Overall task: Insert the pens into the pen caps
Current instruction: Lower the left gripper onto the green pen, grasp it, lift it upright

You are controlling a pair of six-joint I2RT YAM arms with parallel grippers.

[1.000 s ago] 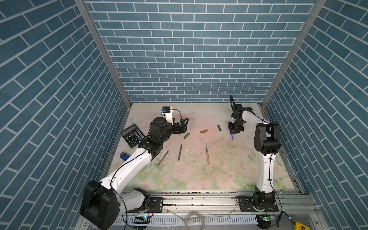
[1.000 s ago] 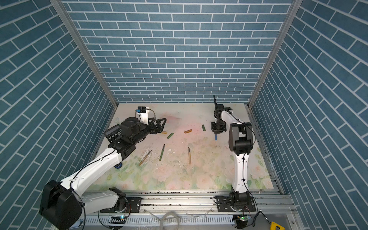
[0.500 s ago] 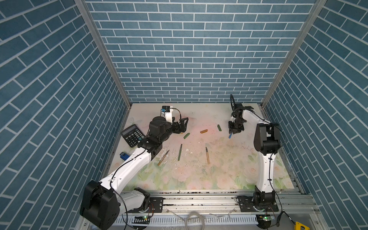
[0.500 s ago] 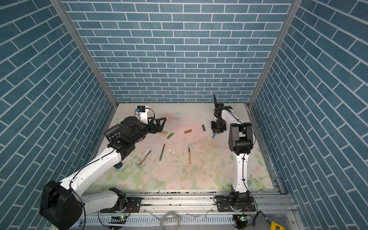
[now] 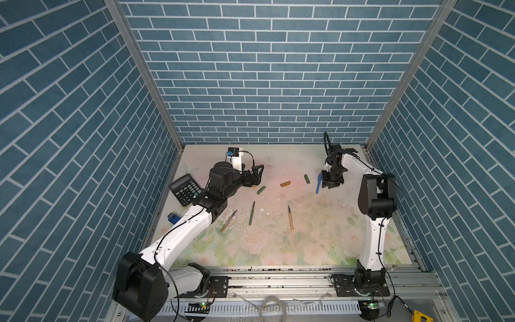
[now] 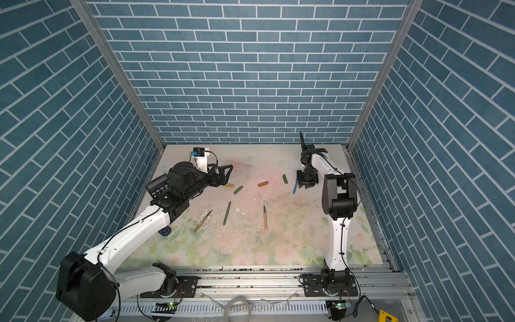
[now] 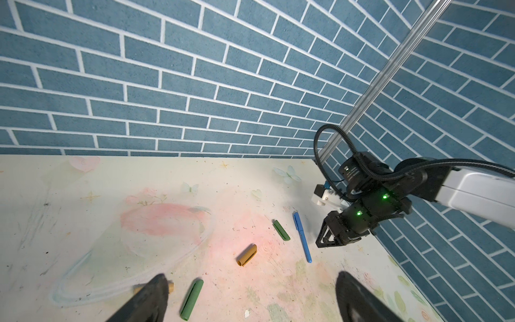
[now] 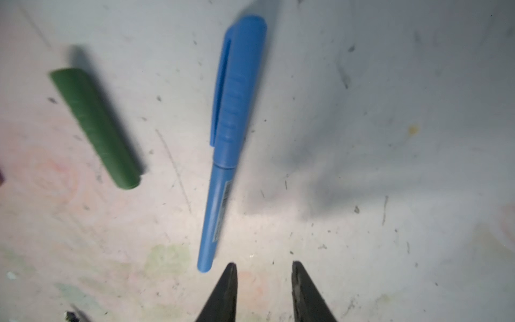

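Blue pen (image 8: 225, 156) out of R hand (image 8: 263, 264), capped per R wrist cam

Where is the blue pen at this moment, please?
In both top views the blue pen lies flat on the table at the far right, between the dark green cap on its left and the right gripper, which does not hold it.

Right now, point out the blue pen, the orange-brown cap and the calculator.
blue pen (image 8: 221, 181), right wrist view, middle of its barrel.
orange-brown cap (image 7: 247, 255), left wrist view, its middle.
calculator (image 5: 186, 191), a top view, its keypad.
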